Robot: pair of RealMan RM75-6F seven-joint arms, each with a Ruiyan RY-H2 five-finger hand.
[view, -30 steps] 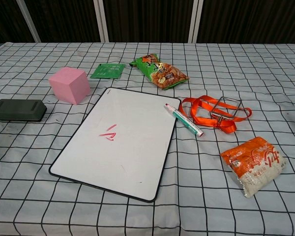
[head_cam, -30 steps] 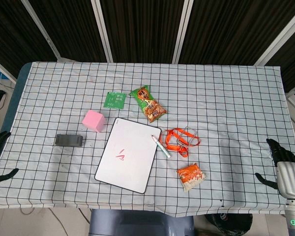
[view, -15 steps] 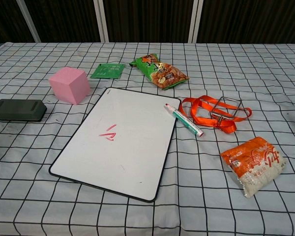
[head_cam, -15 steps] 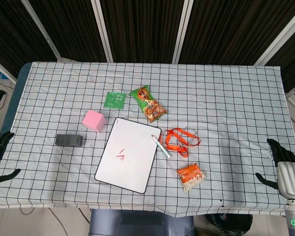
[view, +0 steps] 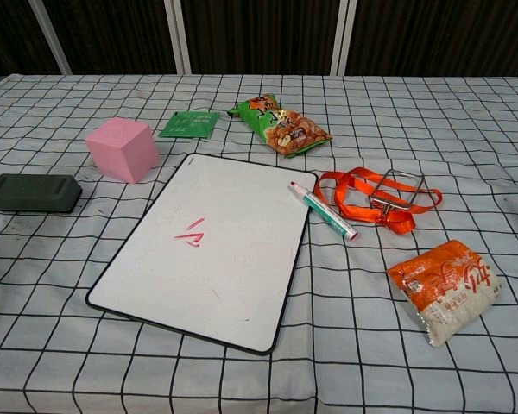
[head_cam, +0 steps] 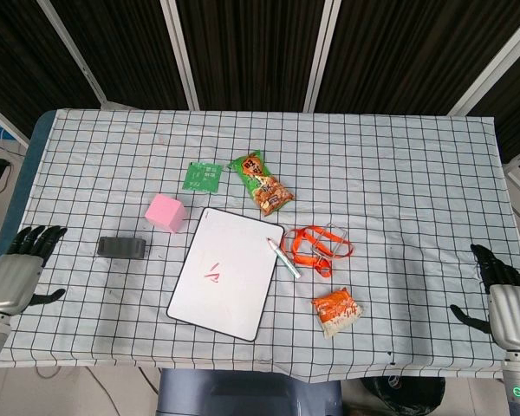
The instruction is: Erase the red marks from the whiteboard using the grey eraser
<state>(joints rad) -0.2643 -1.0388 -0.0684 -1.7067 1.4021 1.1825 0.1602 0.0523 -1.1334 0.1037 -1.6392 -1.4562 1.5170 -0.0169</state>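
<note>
1. Left hand [head_cam: 16, 276]: open, fingers spread, holding nothing. It has come down and inward from the table's near-left edge over the last second and now lies near the eraser, on the side away from the whiteboard, without touching it. The chest view does not show it.
2. Grey rectangular block eraser [head_cam: 122, 248]: flat on the checked tablecloth [head_cam: 399, 173], untouched and unmoved, well apart from the whiteboard's left edge and just below the pink foam cube [head_cam: 166, 213].
3. White, black-framed rectangular whiteboard [head_cam: 243, 295]: lies tilted at mid-table; the short red marks [view: 191, 231] sit near its centre, unchanged.
4. Right hand [head_cam: 503, 303]: open and idle at the far right edge, well apart from the whiteboard; it has not moved.
5. Reading: the left hand's advance suggests the reach for the eraser has begun; grasping and wiping are not yet done.
6. Green-labelled marker pen [view: 322, 209]: rests against the whiteboard's right edge.
</note>
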